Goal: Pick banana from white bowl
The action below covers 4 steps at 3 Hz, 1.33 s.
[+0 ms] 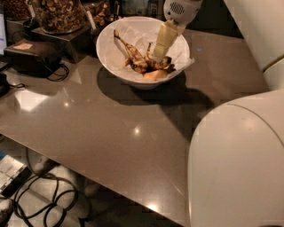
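1. Camera view, edges and open room: the glossy grey-brown desk (111, 133) fills the middle. Its near edge runs on a slant from 9 o'clock down to 6 o'clock, and beyond that edge black cables (40, 195) lie on the floor. The widest bare stretch of the desk is at the centre and toward 8 o'clock.
2. At 12 o'clock stands the large, round, deep white bowl (98, 48), lined with crumpled white paper. It is well back from the near edge.
3. At 10 to 11 o'clock, near the bowl's left side, are a glass jar of nuts (57, 13) and a flat black box (31, 55) with a cord.
4. The robot's smooth white body (235, 164) takes up 3 to 5 o'clock and hides that part of the desk.
5. The brown, overripe banana (133, 55) lies inside the white bowl, from 11 o'clock down to the middle. A pale orange piece (155, 74) lies at the bowl's 6 o'clock.
6. The cream-coloured tool (157, 56) comes down into the bowl from 1 o'clock. Its tip is at the banana's right end, touching it or just beside it. I cannot tell whether the tool is spread or pressed together.
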{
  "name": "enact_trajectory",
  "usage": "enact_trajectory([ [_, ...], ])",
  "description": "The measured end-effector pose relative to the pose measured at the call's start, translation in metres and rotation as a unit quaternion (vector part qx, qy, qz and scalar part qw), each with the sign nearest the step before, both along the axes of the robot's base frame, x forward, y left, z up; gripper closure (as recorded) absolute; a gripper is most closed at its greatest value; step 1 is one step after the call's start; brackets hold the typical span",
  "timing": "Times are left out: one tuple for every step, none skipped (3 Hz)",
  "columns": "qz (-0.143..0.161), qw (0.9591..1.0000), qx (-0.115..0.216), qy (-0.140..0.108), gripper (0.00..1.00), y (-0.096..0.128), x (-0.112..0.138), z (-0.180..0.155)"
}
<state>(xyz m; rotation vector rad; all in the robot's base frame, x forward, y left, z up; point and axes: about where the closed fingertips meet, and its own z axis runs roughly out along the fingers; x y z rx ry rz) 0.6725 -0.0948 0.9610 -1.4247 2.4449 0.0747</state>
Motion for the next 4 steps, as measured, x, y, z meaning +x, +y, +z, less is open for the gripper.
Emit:
enact_trajectory([
  [-0.005,1.0000,0.007,0.003,0.24,0.004,0.005,-0.001],
  [-0.005,0.9999,0.010,0.009,0.35,0.010,0.010,-0.005],
  [-0.006,0.9997,0.017,0.019,0.50,0.016,0.014,-0.012],
  [-0.009,0.9993,0.025,0.027,0.50,0.020,0.016,-0.017],
])
